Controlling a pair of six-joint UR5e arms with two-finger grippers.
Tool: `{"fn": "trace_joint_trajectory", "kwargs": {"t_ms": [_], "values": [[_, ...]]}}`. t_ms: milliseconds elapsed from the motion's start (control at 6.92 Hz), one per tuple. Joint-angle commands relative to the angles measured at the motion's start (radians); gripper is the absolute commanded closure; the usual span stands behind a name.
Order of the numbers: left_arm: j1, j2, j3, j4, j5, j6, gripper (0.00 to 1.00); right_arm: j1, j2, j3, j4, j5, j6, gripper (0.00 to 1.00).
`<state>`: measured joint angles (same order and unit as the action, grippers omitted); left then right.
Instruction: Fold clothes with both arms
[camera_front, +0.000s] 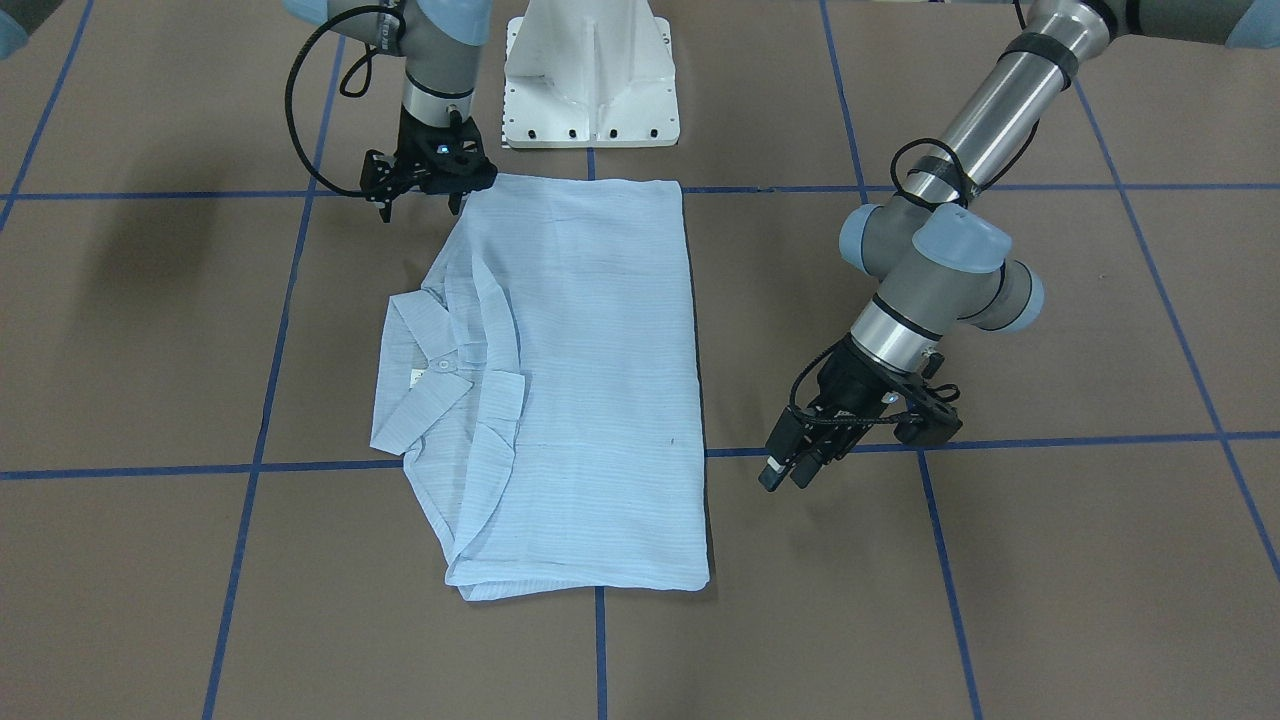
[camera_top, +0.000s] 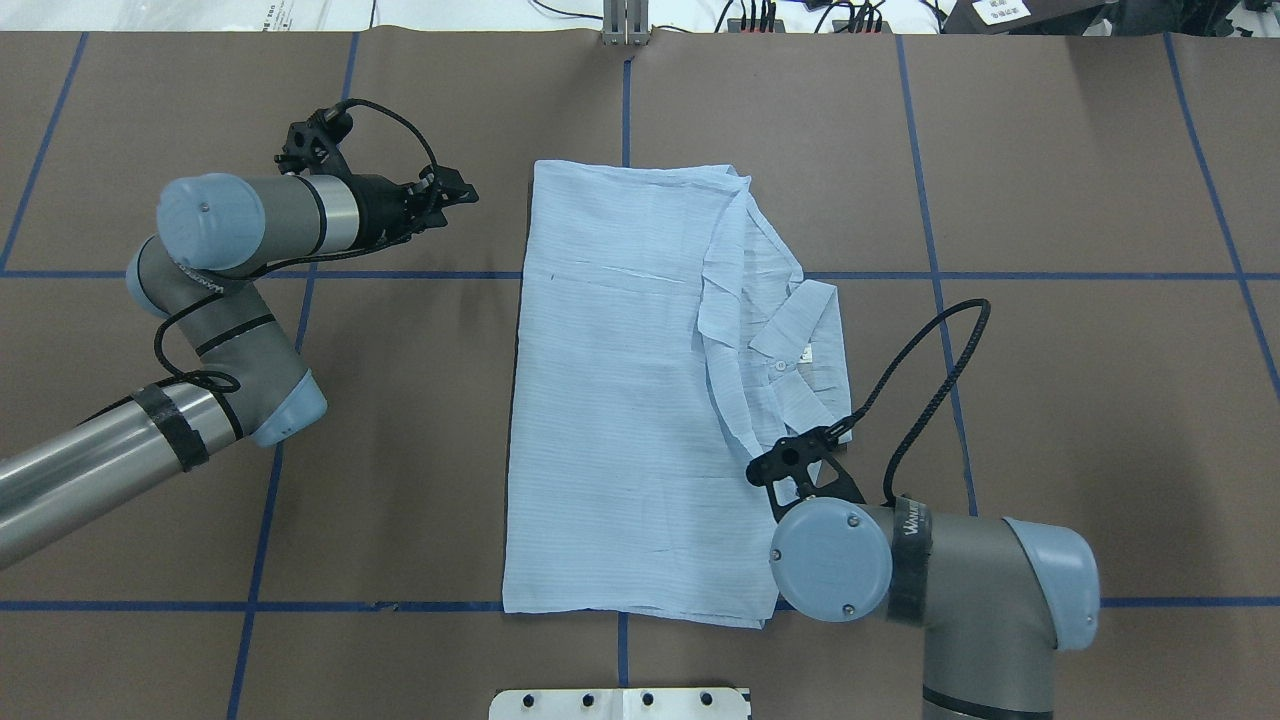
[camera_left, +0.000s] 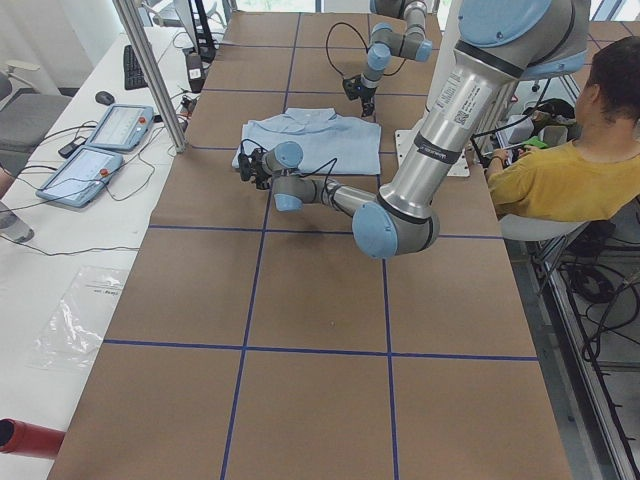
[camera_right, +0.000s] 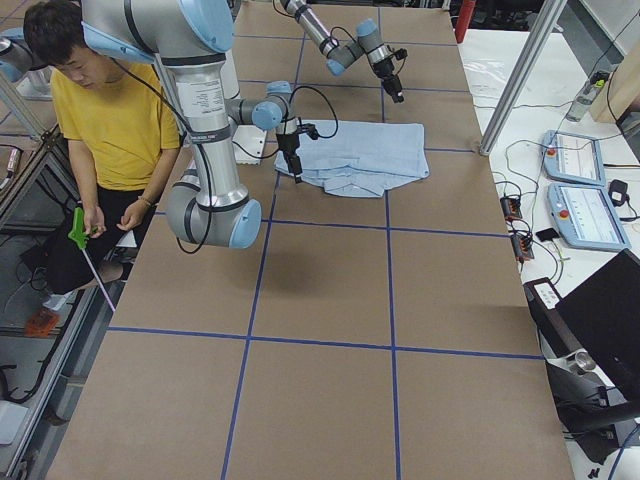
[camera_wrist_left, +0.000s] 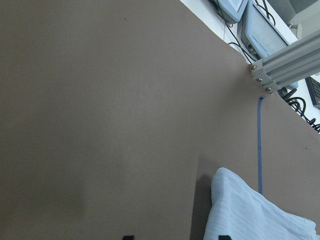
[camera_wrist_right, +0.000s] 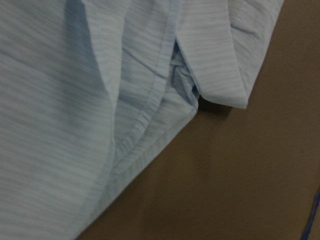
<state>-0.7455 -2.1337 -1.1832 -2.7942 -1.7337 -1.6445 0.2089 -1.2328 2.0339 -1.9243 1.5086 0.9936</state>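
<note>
Two cameras look steeply down on the worktop (camera_front: 1100, 560) from opposite sides, both framing the whole shirt (camera_front: 600, 380). Two look along it from either end, farther off. The left wrist camera catches one shirt corner; the right hangs close, perhaps by the collar (camera_top: 800, 315).

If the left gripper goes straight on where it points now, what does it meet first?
Either the bare table just short of the shirt, or the shirt itself, at the corner nearest the left gripper; which comes first is unclear.
</note>
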Motion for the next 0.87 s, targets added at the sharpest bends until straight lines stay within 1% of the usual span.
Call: {"fn": "trace_joint_trajectory", "kwargs": {"t_ms": [0, 144, 289, 433, 578, 722], "values": [[0.000, 0.000, -0.015, -0.001, -0.001, 0.000, 0.36, 0.000, -0.066, 0.057, -0.002, 0.004, 0.002, 0.00], [0.002, 0.006, -0.022, -0.001, -0.001, 0.000, 0.36, -0.009, -0.047, 0.057, 0.001, 0.004, 0.017, 0.00], [0.002, 0.015, -0.038, -0.001, -0.001, 0.000, 0.36, -0.013, -0.001, 0.046, 0.004, -0.001, 0.020, 0.00], [0.002, 0.030, -0.059, -0.001, -0.024, 0.002, 0.36, 0.012, 0.056, 0.013, 0.013, -0.005, 0.036, 0.00], [0.002, 0.078, -0.100, -0.001, -0.067, 0.003, 0.36, 0.045, 0.118, -0.033, 0.014, -0.005, 0.037, 0.00], [0.002, 0.099, -0.127, -0.001, -0.073, 0.003, 0.36, 0.069, 0.142, -0.061, 0.030, -0.005, 0.036, 0.00]]}}
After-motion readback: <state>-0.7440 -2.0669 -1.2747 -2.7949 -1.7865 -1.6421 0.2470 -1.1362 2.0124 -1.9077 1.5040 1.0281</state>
